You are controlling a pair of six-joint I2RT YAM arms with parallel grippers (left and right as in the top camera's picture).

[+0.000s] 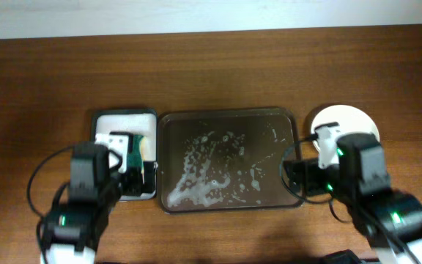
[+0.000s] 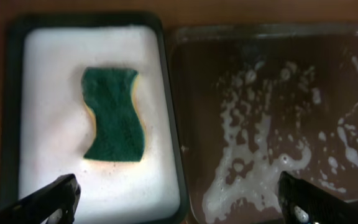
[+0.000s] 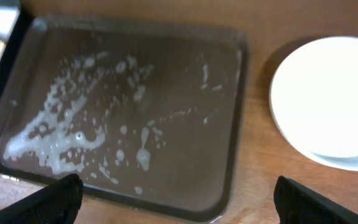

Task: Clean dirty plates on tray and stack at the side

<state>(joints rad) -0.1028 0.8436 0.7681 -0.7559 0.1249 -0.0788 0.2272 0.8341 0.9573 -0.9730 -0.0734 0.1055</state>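
- left hand (image 2: 179, 204) and right hand (image 3: 179, 196) released, empty, near the tray (image 1: 229, 114).
- tray holds only suds (image 3: 61, 140).
- plates (image 3: 334, 99) stacked right of tray; task looks done.

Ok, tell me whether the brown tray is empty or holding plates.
Empty of plates. The tray holds only soapy foam; the plates sit stacked off it, beside its right end.

Two trays, one sponge and one pile of plates under my pincers.
I count one large dark brown rectangular tray (image 1: 189, 125) with a raised rim, one smaller dark-rimmed tray lined white (image 2: 48, 56), one green wavy-edged sponge (image 2: 114, 115), and round white plates (image 3: 334, 93) piled together: two rims show, and I cannot tell if there are more.
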